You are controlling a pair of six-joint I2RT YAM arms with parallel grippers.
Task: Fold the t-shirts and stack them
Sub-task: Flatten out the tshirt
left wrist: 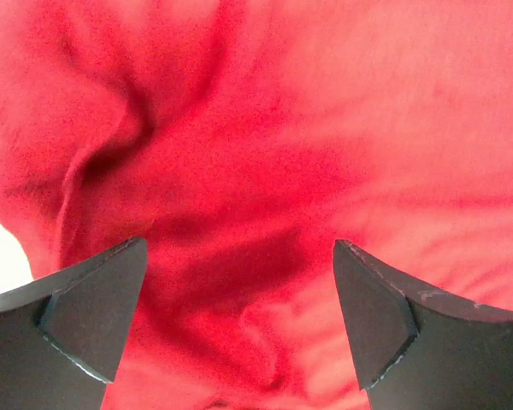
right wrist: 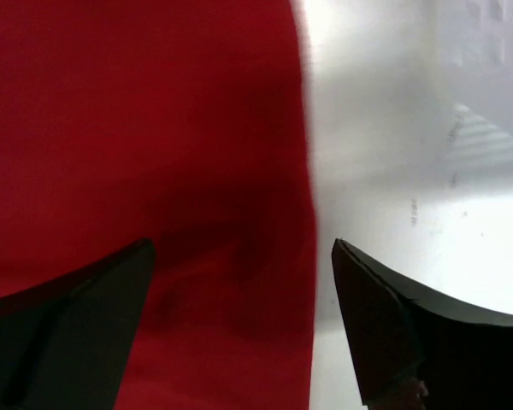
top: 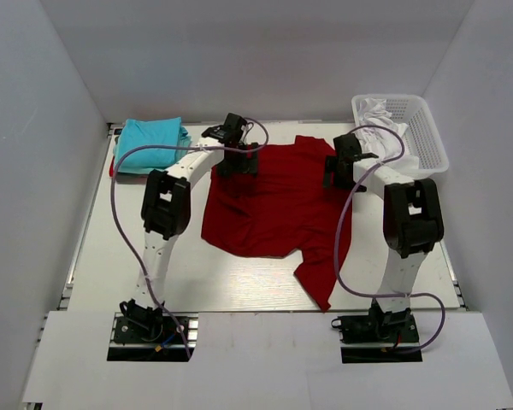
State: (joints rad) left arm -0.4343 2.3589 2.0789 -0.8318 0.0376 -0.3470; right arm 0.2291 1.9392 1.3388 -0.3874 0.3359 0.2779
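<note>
A white basket (top: 429, 141) sat at the far right corner of the table (top: 239, 286). Some white cloth (top: 378, 109) lay bunched up in its far left end. The rest of the inside was hard to see. The right arm covered the basket's near left corner.

The red shirt (top: 274, 205) lay spread out in the middle of the table, a bit wrinkled. One sleeve pointed to the near edge. The teal shirts (top: 154, 143) lay folded in a pile at the far left corner, well apart from the basket. I could not tell how many were in the pile.

The left gripper (left wrist: 239, 256) hung over the far left part of the red shirt. Its jaws were wide apart, with nothing between them. The right gripper (right wrist: 239, 252) hung over the shirt's right edge, also wide apart and holding nothing.

From above, both arms hid bits of the red shirt. The right wrist view was blurry. I could not tell if the fingers touched the cloth.
</note>
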